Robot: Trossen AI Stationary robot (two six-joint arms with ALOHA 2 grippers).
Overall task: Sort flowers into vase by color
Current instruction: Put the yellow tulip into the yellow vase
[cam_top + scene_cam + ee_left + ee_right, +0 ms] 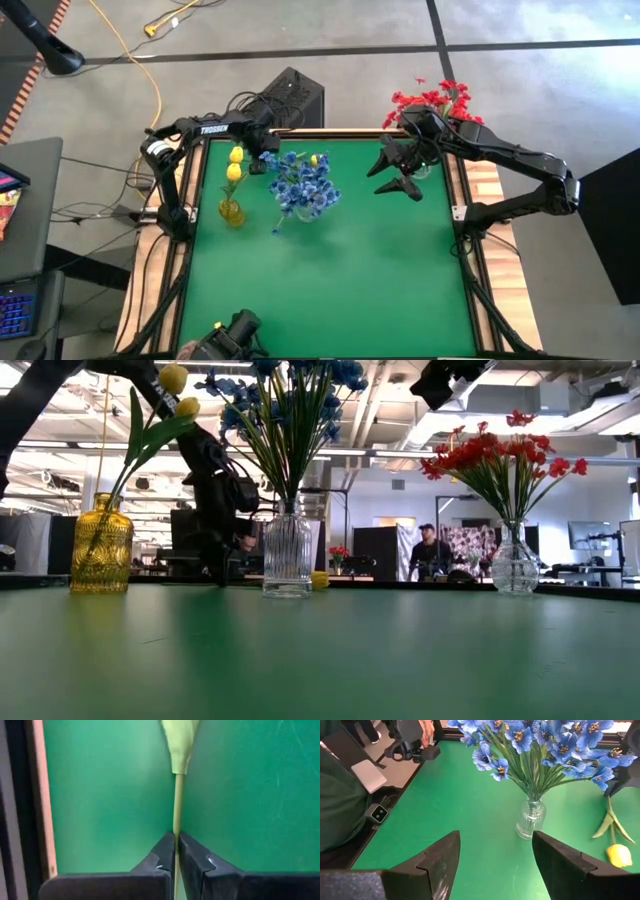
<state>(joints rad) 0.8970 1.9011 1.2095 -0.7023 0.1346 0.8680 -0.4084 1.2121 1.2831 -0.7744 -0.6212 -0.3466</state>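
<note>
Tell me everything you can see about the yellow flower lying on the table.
The yellow flower is an artificial tulip-like sprig: one closed yellow bud, a thin pale green stem and long narrow leaves. It lies flat on the green table behind the clear vase of blue flowers, apart from the glass. The left gripper is shut on its stem, below a leaf.
</note>
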